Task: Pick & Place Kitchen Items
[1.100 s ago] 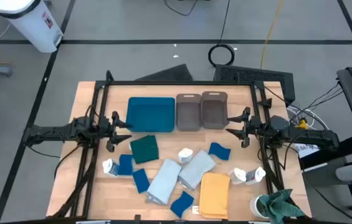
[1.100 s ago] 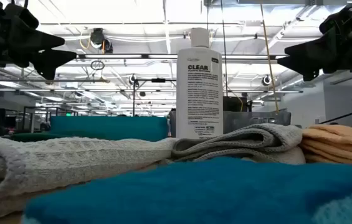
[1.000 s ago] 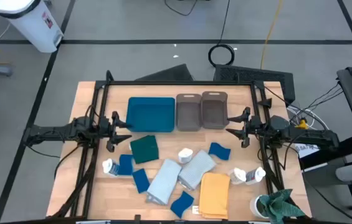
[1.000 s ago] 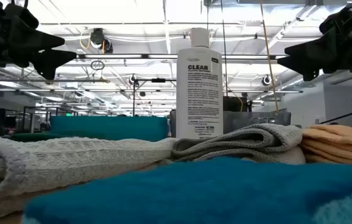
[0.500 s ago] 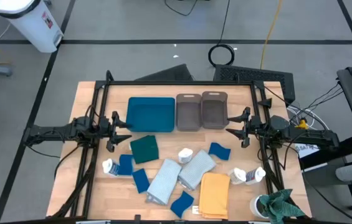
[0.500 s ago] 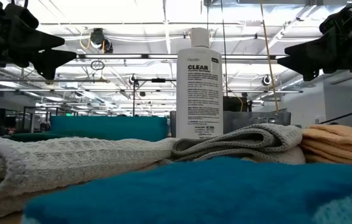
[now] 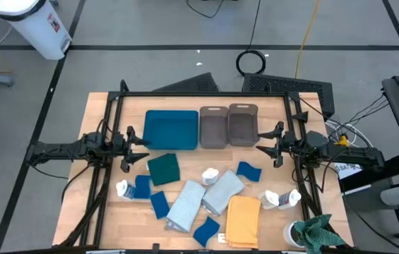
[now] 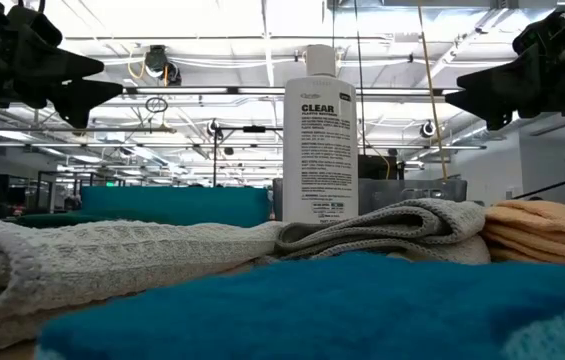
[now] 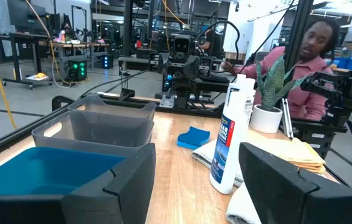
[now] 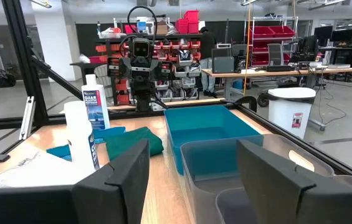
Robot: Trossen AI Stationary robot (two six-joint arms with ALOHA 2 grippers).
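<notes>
Both arms hovered apart over the tabletop (image 7: 100, 204); the left gripper (image 7: 137, 149) at 9 o'clock and the right gripper (image 7: 265, 148) at 3 o'clock had fingers spread, holding nothing. Bottles (image 7: 210, 175), sponges (image 7: 249, 171) and cloths (image 7: 242, 220) lay scattered toward 6 o'clock.

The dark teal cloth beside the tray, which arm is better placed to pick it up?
Probably the left. In the high view the dark teal cloth lies on the table's left half, just below the left gripper, whose fingers are open. The right gripper hovers across the table by the bins.
</notes>
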